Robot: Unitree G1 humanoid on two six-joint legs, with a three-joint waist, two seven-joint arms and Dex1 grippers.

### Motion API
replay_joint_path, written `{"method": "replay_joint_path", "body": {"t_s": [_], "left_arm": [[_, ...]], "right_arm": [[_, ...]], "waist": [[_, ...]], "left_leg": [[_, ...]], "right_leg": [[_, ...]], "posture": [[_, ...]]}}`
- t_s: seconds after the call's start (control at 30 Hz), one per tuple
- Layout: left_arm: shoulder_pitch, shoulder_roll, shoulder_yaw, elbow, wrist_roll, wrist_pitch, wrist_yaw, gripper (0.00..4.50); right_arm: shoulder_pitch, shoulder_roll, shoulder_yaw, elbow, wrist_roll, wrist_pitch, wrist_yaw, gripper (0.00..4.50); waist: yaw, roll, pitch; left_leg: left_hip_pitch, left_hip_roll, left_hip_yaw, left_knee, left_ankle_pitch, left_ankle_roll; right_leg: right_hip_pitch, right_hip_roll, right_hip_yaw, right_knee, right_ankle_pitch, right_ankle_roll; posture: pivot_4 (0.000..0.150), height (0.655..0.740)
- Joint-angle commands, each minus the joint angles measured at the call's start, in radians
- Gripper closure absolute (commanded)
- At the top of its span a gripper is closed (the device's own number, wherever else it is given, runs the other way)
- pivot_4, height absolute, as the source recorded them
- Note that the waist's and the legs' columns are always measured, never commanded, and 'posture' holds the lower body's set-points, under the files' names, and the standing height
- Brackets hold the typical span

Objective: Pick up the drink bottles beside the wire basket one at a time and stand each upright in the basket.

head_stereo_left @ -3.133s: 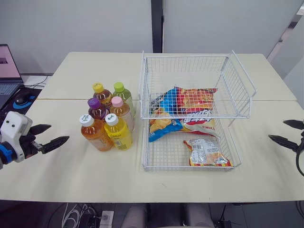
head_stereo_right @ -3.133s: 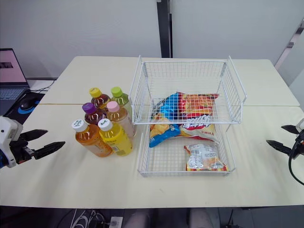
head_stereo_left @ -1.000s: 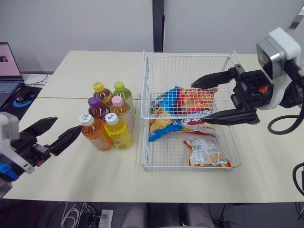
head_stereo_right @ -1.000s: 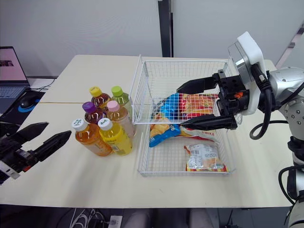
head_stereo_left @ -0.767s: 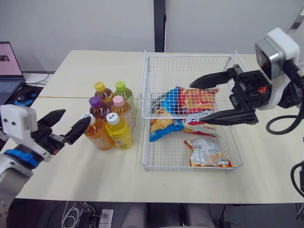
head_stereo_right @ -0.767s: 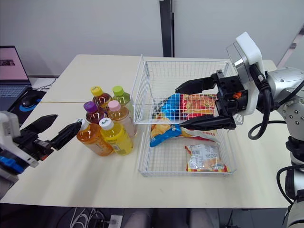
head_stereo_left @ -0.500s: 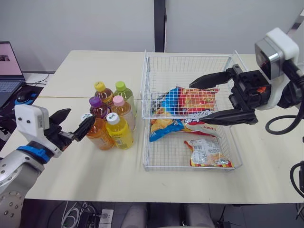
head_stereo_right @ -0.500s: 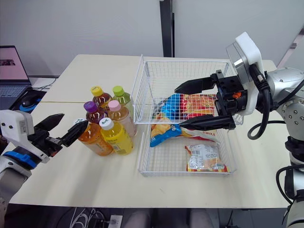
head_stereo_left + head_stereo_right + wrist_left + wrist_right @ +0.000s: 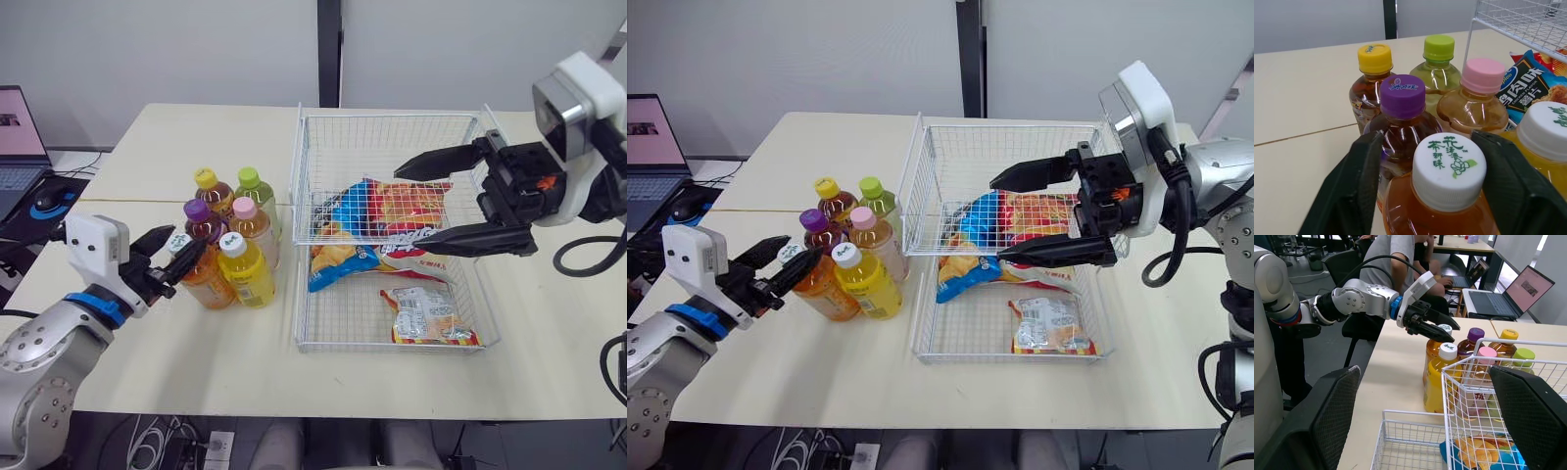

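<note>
Straddling the white cap of the orange bottle [image 9: 1449,171], the left gripper [image 9: 189,241] has its fingers spread, one on each side, with a gap to the cap. The bottle stands on the table [image 9: 147,352] at the front left corner of a cluster of six, left of the wire basket [image 9: 392,116] and pressed against the yellow bottle [image 9: 245,279]. It is upright, long axis vertical, cap up. Full of liquid, it likely feels fairly heavy, with a smooth, round, slightly yielding wall. The stiff cap and neck look like the surest hold, since its neighbours crowd the body. The right gripper [image 9: 407,208] hangs spread wide over the basket, holding nothing.
</note>
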Motion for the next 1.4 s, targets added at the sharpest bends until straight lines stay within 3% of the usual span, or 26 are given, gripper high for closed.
{"method": "replay_joint_path", "body": {"t_s": [0.03,0.07,0.2,0.37,0.63,0.87,1.03,1.17,1.23,1.4], "left_arm": [[-0.010,-0.005,-0.004,-0.014,0.013,-0.024,-0.006,2.90],[-0.009,-0.007,-0.004,-0.015,0.013,-0.023,-0.007,3.15],[0.005,-0.012,0.017,-0.026,-0.002,-0.017,-0.016,3.15],[0.046,0.047,0.162,-0.059,-0.095,0.023,-0.063,3.15],[-0.023,0.305,0.422,0.032,-0.319,0.190,-0.156,3.15],[-0.157,0.538,0.516,0.237,-0.423,0.330,-0.259,3.15],[-0.372,0.703,0.381,0.432,-0.427,0.311,-0.340,3.15],[-0.609,0.770,0.167,0.548,-0.460,0.277,-0.391,3.15],[-0.778,0.766,0.020,0.598,-0.445,0.262,-0.419,3.15],[-1.219,0.619,-0.271,0.718,-0.320,0.286,-0.486,3.15]], "right_arm": [[-0.010,-0.012,-0.038,-0.025,0.022,0.004,-0.007,0.00],[-0.010,-0.012,-0.039,-0.026,0.022,0.004,-0.008,0.00],[-0.006,-0.013,-0.039,-0.026,0.014,0.001,-0.010,0.00],[0.000,-0.015,-0.041,-0.022,0.008,-0.006,-0.010,0.00],[-0.019,-0.005,-0.024,0.014,-0.017,-0.030,0.006,0.00],[-0.036,-0.003,-0.017,0.031,-0.036,-0.048,0.015,0.00],[-0.022,-0.017,-0.044,0.021,-0.038,-0.042,-0.004,0.00],[0.005,-0.039,-0.071,0.008,-0.046,-0.044,-0.026,0.00],[0.014,-0.053,-0.091,0.005,-0.043,-0.038,-0.043,0.00],[0.042,-0.098,-0.143,-0.001,-0.035,-0.026,-0.072,0.00]], "waist": [[0.000,0.000,0.000],[0.000,0.000,0.000],[0.000,0.000,0.000],[-0.003,0.000,0.000],[0.001,0.000,0.000],[-0.006,-0.001,0.001],[-0.010,-0.002,0.002],[-0.011,-0.002,0.003],[-0.011,-0.002,0.004],[-0.015,-0.005,0.007]], "left_leg": [[0.000,0.000,0.000,0.000,0.000,0.000],[0.000,0.000,0.000,0.000,0.000,0.000],[0.000,0.000,0.000,0.000,0.000,0.000],[0.000,0.000,0.000,0.000,0.000,0.000],[-0.001,0.001,-0.002,0.000,0.000,0.000],[-0.002,0.002,-0.002,0.000,0.000,0.000],[-0.002,0.003,0.000,-0.001,0.000,0.000],[-0.002,0.002,0.001,-0.001,0.000,-0.001],[-0.002,0.003,0.001,-0.001,0.000,-0.001],[-0.005,0.002,0.002,0.001,0.000,-0.001]], "right_leg": [[0.000,0.000,0.000,0.000,0.000,0.000],[0.000,0.000,0.000,0.000,0.000,0.000],[0.000,0.000,0.000,0.000,0.000,0.000],[0.000,0.000,0.000,0.000,0.000,0.000],[-0.001,0.002,-0.001,0.000,0.000,0.000],[-0.002,0.004,-0.001,0.000,0.000,0.000],[-0.002,0.007,0.000,0.000,0.000,-0.001],[-0.002,0.007,0.000,0.001,0.000,-0.001],[-0.002,0.007,0.000,0.001,0.000,-0.001],[-0.004,0.007,0.000,0.003,0.000,0.000]], "posture": [[0.150,0.7400],[0.150,0.7400],[0.150,0.7400],[0.150,0.7400],[0.150,0.7400],[0.150,0.7400],[0.150,0.7400],[0.150,0.7400],[0.150,0.7400],[0.150,0.7400]]}}
